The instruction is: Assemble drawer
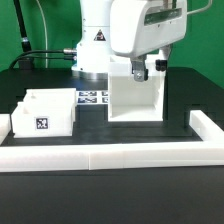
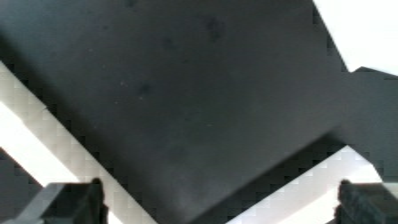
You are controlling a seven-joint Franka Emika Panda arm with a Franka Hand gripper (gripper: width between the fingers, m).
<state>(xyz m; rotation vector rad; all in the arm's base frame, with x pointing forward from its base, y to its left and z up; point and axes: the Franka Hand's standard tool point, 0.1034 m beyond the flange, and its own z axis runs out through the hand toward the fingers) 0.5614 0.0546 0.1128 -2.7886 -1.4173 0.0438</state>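
Observation:
The drawer's large white housing (image 1: 135, 97) stands upright at the table's middle, its open side facing the camera. My gripper (image 1: 149, 68) hangs in front of its upper part, with the jaws wide apart and nothing between them. In the wrist view my gripper (image 2: 217, 208) looks down on dark surface crossed by two white border walls (image 2: 54, 130); both dark fingertips (image 2: 71, 205) show at the frame's border. A white tray (image 1: 45, 113) with a black-and-white tag sits at the exterior view's left; I cannot tell whether it is one tray or two pressed together.
The marker board (image 1: 92, 98) lies flat between the tray and the housing. A long low white border wall (image 1: 110, 156) runs along the front and turns up the exterior view's right (image 1: 207, 130). The robot's base (image 1: 95, 40) stands behind.

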